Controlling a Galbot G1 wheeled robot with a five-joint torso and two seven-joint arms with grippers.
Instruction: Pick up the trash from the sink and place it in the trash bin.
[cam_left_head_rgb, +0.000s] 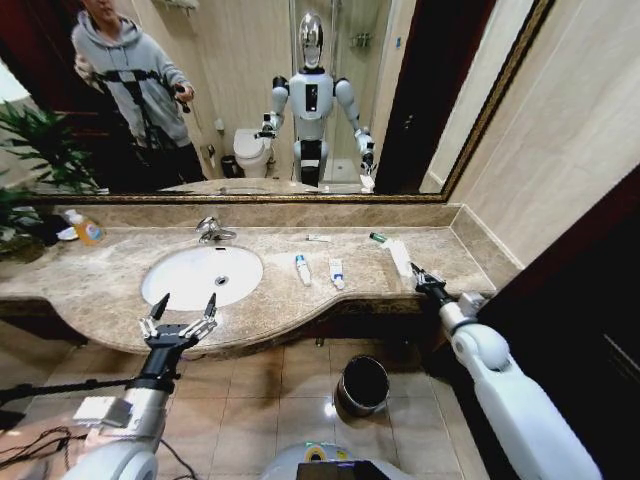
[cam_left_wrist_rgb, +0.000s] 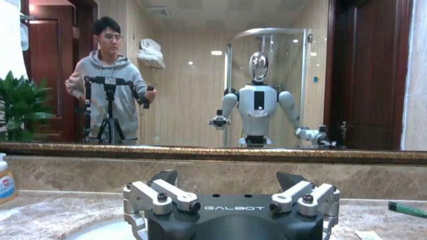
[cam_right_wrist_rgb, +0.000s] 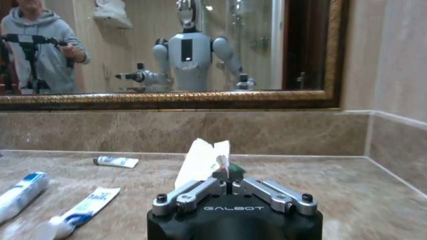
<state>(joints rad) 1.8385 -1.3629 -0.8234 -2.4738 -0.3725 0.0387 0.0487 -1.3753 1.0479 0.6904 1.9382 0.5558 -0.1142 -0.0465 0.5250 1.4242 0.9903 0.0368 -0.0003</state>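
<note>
The white oval sink (cam_left_head_rgb: 175, 285) holds no trash that I can see. Two white tubes with blue ends (cam_left_head_rgb: 302, 268) (cam_left_head_rgb: 337, 272) lie on the marble counter to its right, also in the right wrist view (cam_right_wrist_rgb: 23, 192) (cam_right_wrist_rgb: 80, 212). A small white tube (cam_left_head_rgb: 318, 238) and a tiny green tube (cam_left_head_rgb: 377, 237) lie near the mirror. My right gripper (cam_left_head_rgb: 418, 274) (cam_right_wrist_rgb: 227, 181) is shut on the near end of the longer white packet (cam_left_head_rgb: 400, 257) (cam_right_wrist_rgb: 203, 160). My left gripper (cam_left_head_rgb: 182, 305) (cam_left_wrist_rgb: 227, 180) hangs open at the sink's front rim. The dark metal trash bin (cam_left_head_rgb: 363, 383) stands on the floor below.
A chrome faucet (cam_left_head_rgb: 212, 230) stands behind the basin. An orange-yellow bottle (cam_left_head_rgb: 88, 230) and a green plant (cam_left_head_rgb: 35, 150) are at the counter's far left. A large mirror (cam_left_head_rgb: 250, 100) backs the counter and a tiled wall (cam_left_head_rgb: 560, 130) closes the right side.
</note>
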